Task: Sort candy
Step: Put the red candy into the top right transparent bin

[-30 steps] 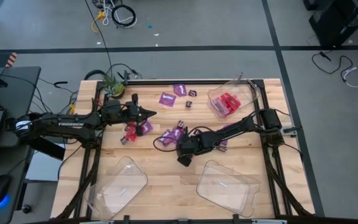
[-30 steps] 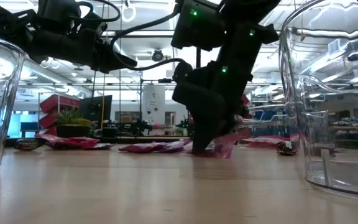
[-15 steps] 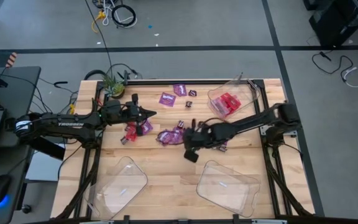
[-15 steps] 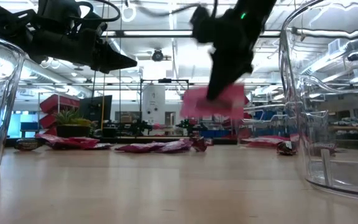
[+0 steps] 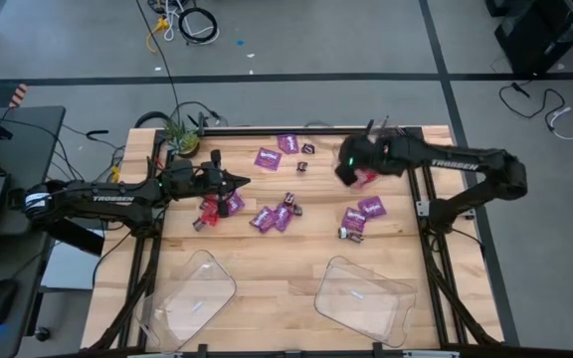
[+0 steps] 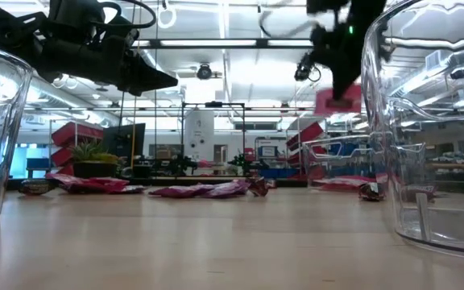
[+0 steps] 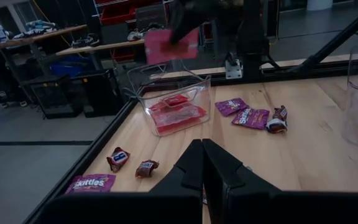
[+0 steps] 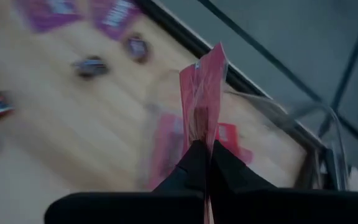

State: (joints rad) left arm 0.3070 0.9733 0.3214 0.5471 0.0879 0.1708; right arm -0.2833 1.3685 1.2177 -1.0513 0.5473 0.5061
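high view: right hand (image 5: 349, 171) pinched shut on a red candy packet (image 8: 202, 93), raised above the clear tray (image 5: 386, 149) of red packets; left hand (image 5: 239, 180) shut, empty, well apart from the tray

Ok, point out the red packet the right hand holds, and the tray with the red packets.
red packet (image 8: 202, 87), right wrist view, on its flat upper half.
tray with red packets (image 7: 201, 84), left wrist view, on its clear front rim.

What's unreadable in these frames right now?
- Print on the red packet in the right gripper: blurred, right wrist view.
- Number of red packets in the clear tray: overlapping, left wrist view.
- Candy under the left gripper: partly covered, high view.
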